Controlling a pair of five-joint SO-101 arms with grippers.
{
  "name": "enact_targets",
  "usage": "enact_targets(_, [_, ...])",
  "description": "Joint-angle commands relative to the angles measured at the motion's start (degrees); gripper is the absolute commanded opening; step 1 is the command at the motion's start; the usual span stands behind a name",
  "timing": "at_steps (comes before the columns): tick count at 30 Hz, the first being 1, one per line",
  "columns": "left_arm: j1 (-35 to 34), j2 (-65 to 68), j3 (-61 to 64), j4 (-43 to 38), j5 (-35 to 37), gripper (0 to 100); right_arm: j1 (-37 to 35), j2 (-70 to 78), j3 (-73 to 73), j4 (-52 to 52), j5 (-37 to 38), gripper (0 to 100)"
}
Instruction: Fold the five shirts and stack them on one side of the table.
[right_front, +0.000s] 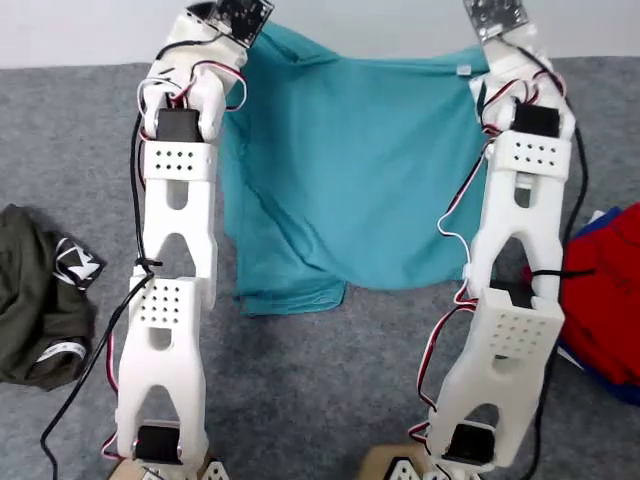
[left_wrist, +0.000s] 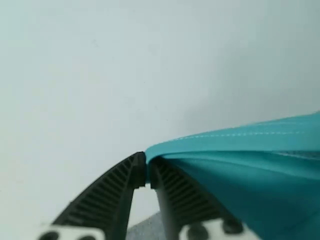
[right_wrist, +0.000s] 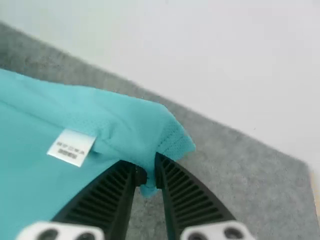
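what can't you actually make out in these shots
High view: the teal shirt's far corners are hidden behind the left arm and right arm.
High view: the dark green shirt is cut off by the left edge, the red shirt by the right edge and the right arm.
High view: the blue cloth is mostly covered by the red shirt.
Right wrist view: the tag's print is too small to read.

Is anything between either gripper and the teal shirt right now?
Nothing visible. The left gripper is shut on the teal shirt at its far edge, and the right gripper is shut on the same edge, close to the white label.
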Motion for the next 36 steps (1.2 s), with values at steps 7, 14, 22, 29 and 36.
enact_targets(7, [0.09, 0.09, -1.36, -1.32, 0.44, 1, 1.10, -0.92, -2.81, 0.31, -0.18, 1.5])
enact_targets(14, [-0.18, 1.32, -1.36, -1.32, 0.26, 10, 1.01, -0.57, -2.99, 5.67, 1.14, 19.2])
enact_targets(22, [-0.44, 0.97, -4.97, 0.00, 0.35, 12, 3.30, -4.62, -2.99, 9.71, 1.23, 20.1])
enact_targets(29, [1.23, -1.32, -14.20, 23.82, 0.44, 12, 3.38, -11.30, -2.99, 22.64, 1.05, 20.0])
enact_targets(36, [2.29, -8.35, -14.29, 44.84, 0.53, 12, 3.38, -16.13, -2.99, 37.05, 0.97, 19.9])
